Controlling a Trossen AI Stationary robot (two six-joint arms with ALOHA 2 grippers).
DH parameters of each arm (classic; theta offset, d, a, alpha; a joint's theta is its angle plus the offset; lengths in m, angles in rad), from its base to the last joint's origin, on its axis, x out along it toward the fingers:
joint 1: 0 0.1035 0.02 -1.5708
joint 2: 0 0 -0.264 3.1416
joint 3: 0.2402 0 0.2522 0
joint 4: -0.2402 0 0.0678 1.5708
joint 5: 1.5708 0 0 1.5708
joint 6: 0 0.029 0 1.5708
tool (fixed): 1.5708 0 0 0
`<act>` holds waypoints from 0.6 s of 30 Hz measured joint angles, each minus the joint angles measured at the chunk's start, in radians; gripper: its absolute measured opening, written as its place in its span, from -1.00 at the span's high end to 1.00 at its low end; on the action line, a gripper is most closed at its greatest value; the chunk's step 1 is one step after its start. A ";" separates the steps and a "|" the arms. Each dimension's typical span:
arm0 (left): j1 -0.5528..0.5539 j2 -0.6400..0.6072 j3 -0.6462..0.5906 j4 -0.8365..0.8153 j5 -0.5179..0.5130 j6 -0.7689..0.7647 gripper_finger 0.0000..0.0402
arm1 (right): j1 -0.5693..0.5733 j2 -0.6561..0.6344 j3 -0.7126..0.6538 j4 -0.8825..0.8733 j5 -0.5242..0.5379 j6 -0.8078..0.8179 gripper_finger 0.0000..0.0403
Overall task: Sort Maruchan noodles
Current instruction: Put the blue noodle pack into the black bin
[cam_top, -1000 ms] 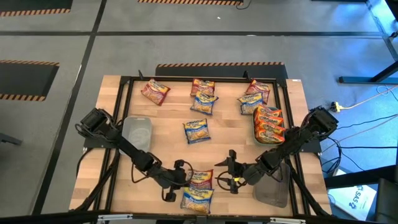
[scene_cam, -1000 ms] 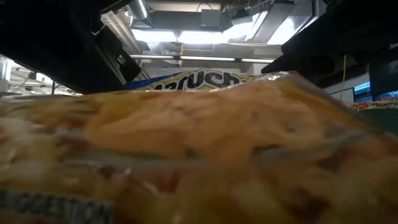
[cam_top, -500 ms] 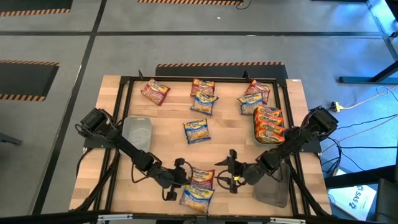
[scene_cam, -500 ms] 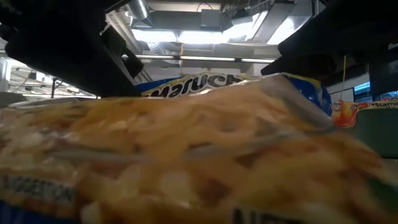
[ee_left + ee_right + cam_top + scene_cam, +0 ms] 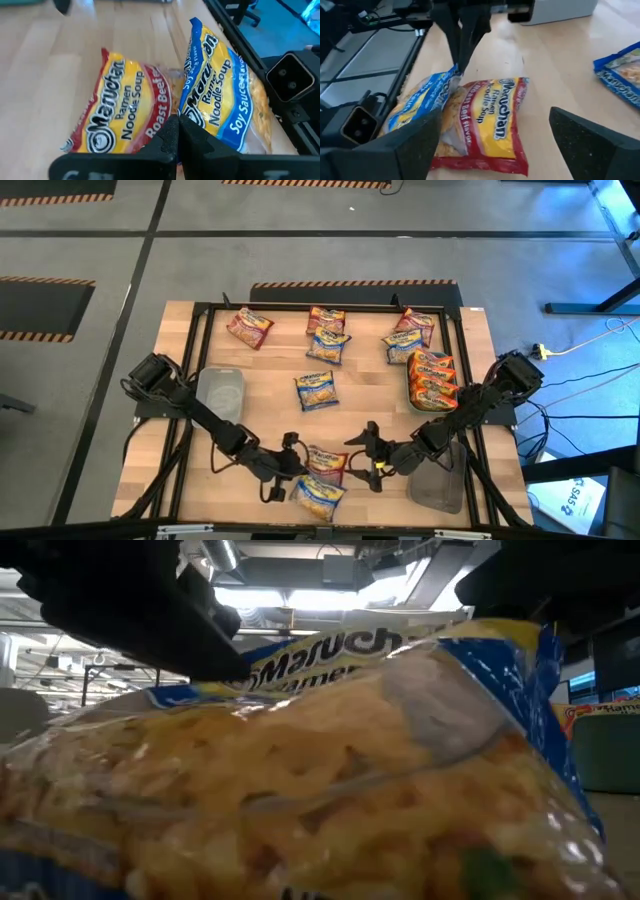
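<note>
A blue packet [image 5: 330, 770] fills nearly the whole low view, hiding the tabletop [image 5: 270, 385] behind it; only dark arm parts and ceiling lights show above. In the high view both grippers are small, so the wrist views tell more.

The left gripper [image 5: 177, 131] has its fingers pressed together, seemingly pinching the blue packet's [image 5: 220, 95] edge, where it meets a maroon packet [image 5: 122, 107] lying alongside. Facing it, just beyond the maroon packet [image 5: 492, 122], the right gripper [image 5: 368, 452] stands with jaws spread wide and empty, one finger [image 5: 405, 150] to each side of the pair.

Beyond the right gripper, a tray [image 5: 432, 380] holds stacked orange packets [image 5: 432, 372]; a grey tray [image 5: 438, 480] lies just beside that arm. A clear tray [image 5: 221, 392] sits beside the left arm. Well beyond both grippers, loose packets are scattered: one at mid-tabletop [image 5: 316, 390], others [image 5: 327, 340] toward the far edge [image 5: 249, 327], some overlapping [image 5: 406, 338].
</note>
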 joint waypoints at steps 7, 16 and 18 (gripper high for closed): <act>0.007 -0.027 0.001 0.018 -0.085 0.028 1.00 | 0.000 0.000 0.000 0.084 -0.059 0.029 -0.69; 0.009 -0.033 0.001 0.022 -0.119 0.043 1.00 | -0.110 0.068 0.052 0.080 -0.206 0.227 -0.62; 0.009 -0.033 0.001 0.022 -0.119 0.044 1.00 | -0.126 0.098 0.106 0.045 -0.265 0.231 -0.62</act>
